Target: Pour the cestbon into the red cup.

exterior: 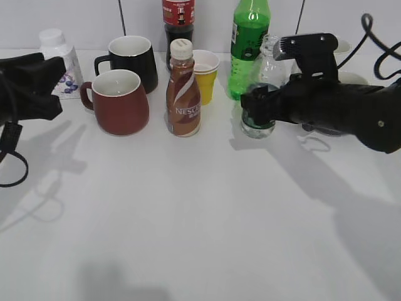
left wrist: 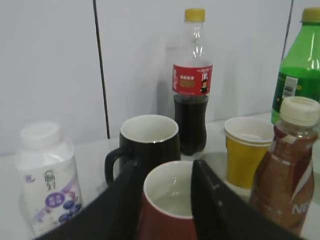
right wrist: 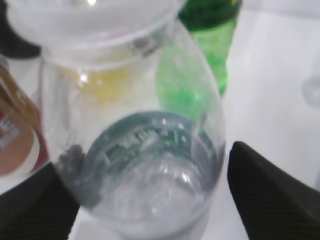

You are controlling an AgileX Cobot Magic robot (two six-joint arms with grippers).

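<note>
The right gripper [exterior: 258,111] is reaching in from the right and is straddling the water bottle [exterior: 262,88], which is standing upright on the table [exterior: 200,213] just in front of the green soda bottle [exterior: 249,47] and right of the brown coffee bottle [exterior: 183,91]. In the right wrist view its fingers [right wrist: 272,197] are sitting on either side of the clear body with gaps showing, so the jaws are judged spread and not yet pinching. To do this step well, the jaws should be closing squarely on the lower body near the label band, gently enough that the thin uncapped plastic is not buckling, and the lift should be going straight up to avoid nudging the soda bottle. The left gripper [left wrist: 165,200] is hovering at the left with its fingers away from the red cup [exterior: 118,100] and not touching it; they are standing apart. Contents: the water bottle is appearing mostly clear, level unreadable; the soda bottle is appearing green throughout; the cola bottle [left wrist: 192,80] is holding dark liquid to roughly half; the coffee bottle is capped; the black mug [exterior: 130,59] is showing nothing inside; the red cup is appearing empty or nearly so; the yellow paper cup [exterior: 204,75] is showing a pale interior.
</note>
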